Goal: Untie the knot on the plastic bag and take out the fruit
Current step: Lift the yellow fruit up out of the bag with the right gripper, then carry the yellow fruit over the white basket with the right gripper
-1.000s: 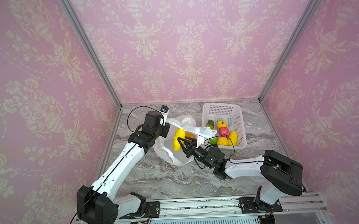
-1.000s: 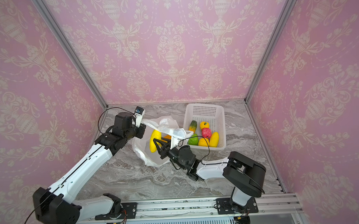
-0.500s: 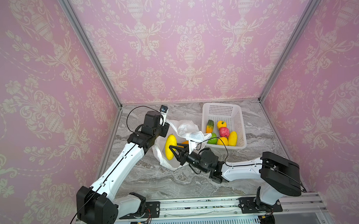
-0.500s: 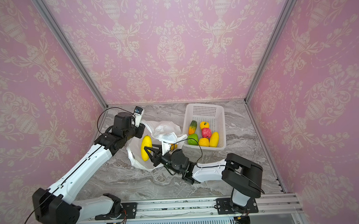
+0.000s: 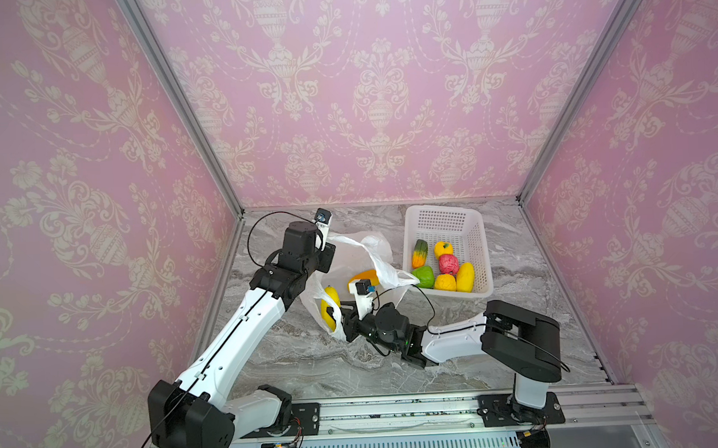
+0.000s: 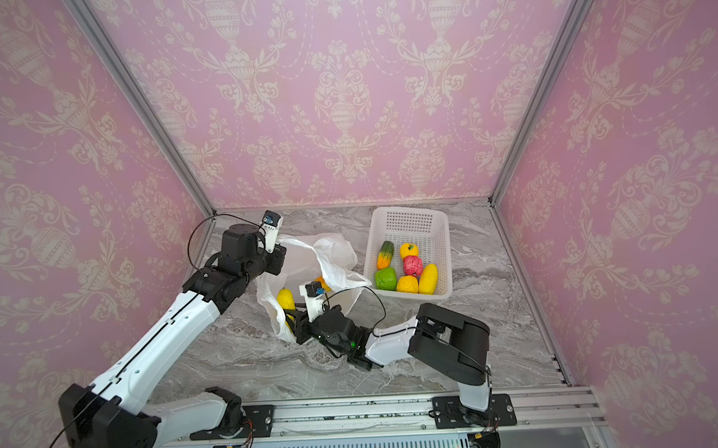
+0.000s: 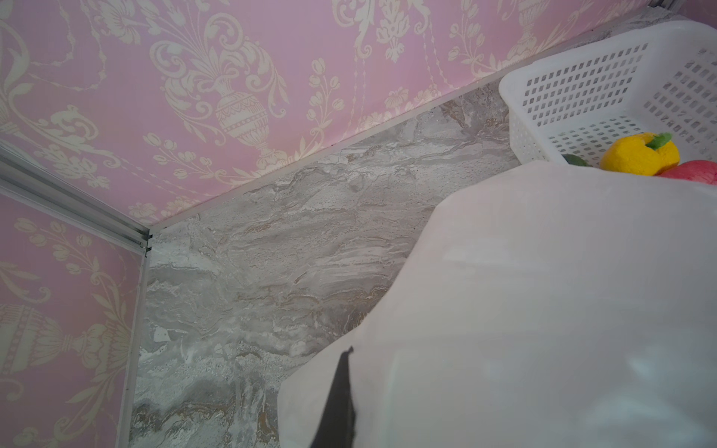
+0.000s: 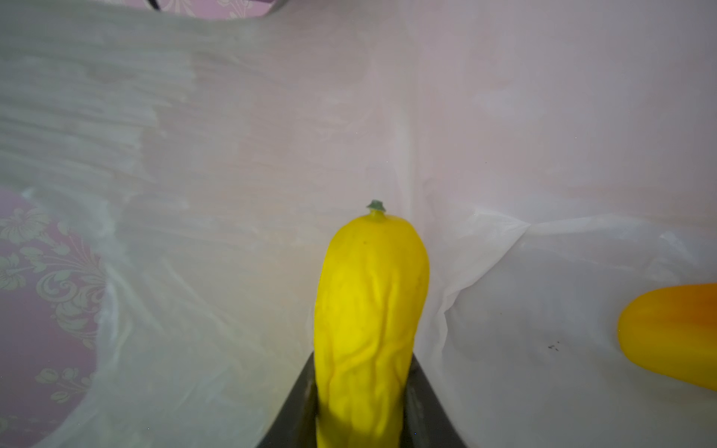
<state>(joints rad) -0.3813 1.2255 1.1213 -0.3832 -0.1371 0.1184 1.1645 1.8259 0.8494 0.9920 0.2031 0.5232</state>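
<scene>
Bare bench (image 5: 313, 360) lies open across lower centre and right side in both top views. Mid-frame, the plastic bag (image 5: 377, 249) crowds the basket (image 5: 444, 208); the right tool (image 5: 335, 317) with a yellow fruit (image 5: 329, 307) fills the bag's mouth.

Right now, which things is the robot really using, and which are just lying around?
For the job: thin white plastic bag; long yellow toy fruit in the right fingers; orange toy fruit inside the bag; six toy fruits already out.
Just there: white holey plastic basket holding them; grey marble tabletop; pink patterned walls.
</scene>
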